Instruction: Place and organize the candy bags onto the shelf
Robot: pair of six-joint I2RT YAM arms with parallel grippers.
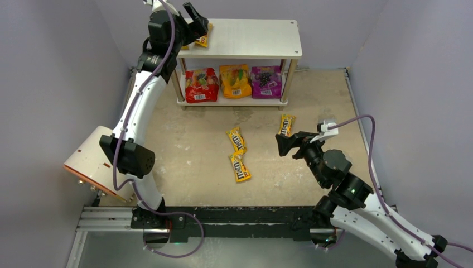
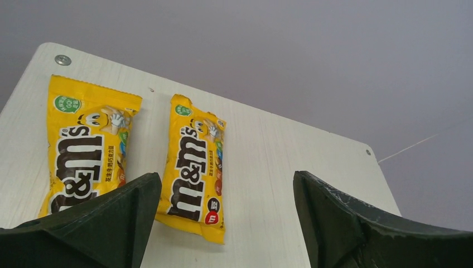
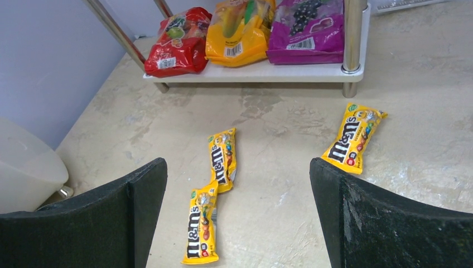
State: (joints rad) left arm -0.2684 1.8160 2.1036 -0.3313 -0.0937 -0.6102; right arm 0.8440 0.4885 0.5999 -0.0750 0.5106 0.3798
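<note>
Right hand (image 1: 283,144) gapes wide, empty, over table (image 1: 184,145). Nearest yellow packet (image 1: 286,125) lies just beyond it, centre-right of frame, long axis pointing toward shelf (image 1: 251,39). Left hand (image 1: 196,22), open and empty, sits upper left over shelf top, well apart; right arm is nearer.

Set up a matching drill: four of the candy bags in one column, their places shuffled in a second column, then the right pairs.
Bags
1. red pouch
2. purple pouch
3. orange pouch
4. rightmost yellow packet

Places
A. middle of the shelf's lower board
B. on the table, in front of the shelf
C. lower board, left end in the top view
D. lower board, right end in the top view

Pairs: 1-C, 2-D, 3-A, 4-B
</note>
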